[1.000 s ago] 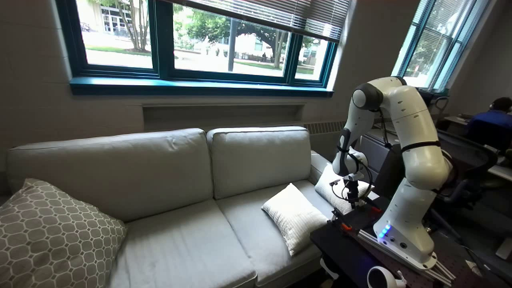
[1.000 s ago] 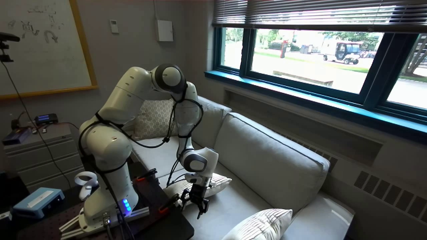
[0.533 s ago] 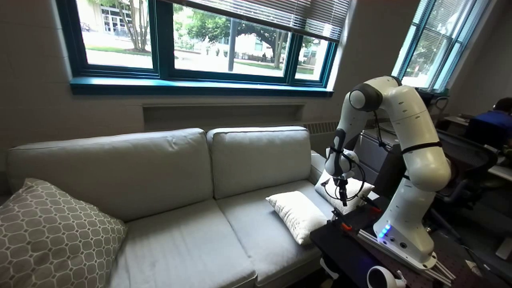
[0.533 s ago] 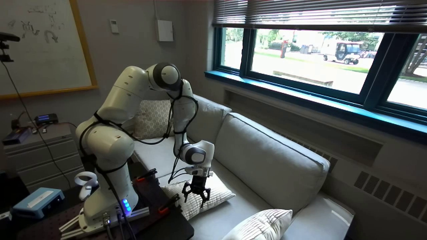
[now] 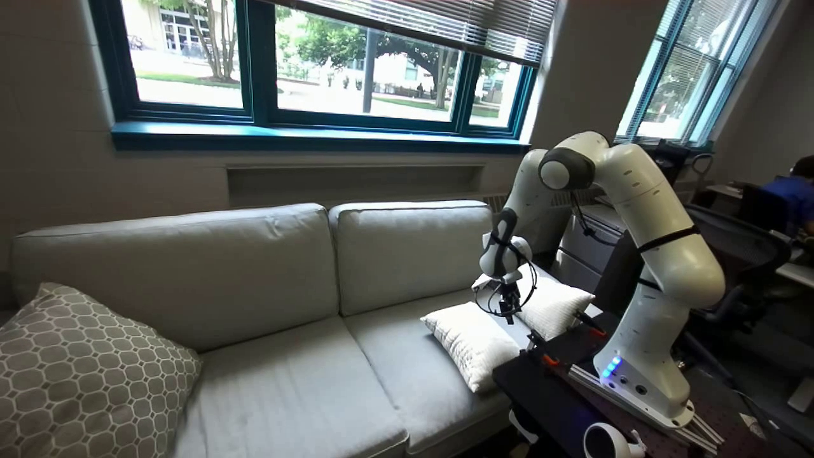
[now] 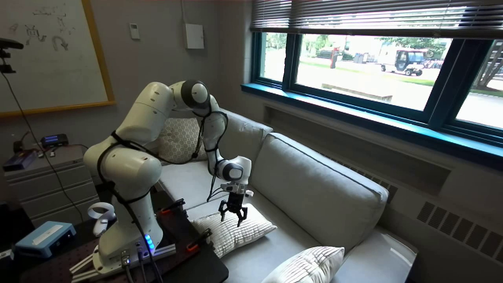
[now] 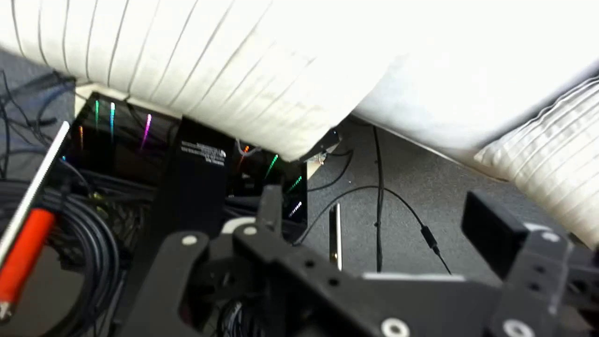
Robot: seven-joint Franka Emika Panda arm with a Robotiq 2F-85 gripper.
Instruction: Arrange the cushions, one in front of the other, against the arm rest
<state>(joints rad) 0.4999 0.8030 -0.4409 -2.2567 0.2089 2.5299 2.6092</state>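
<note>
Ribbed cloth cushions [image 6: 246,232], matt sofa [image 5: 280,366], glossy robot arm [image 5: 652,200].

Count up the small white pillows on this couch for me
2. One white pillow lies on the seat, farther from the arm rest; the other white pillow sits beside the arm rest. No third shows, though the patterned cushion could hide one.

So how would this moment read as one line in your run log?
Gripper: open, empty; one cushion: beside arm rest; other cushion: apart, on sofa seat; arrangement: looks unfinished
</note>
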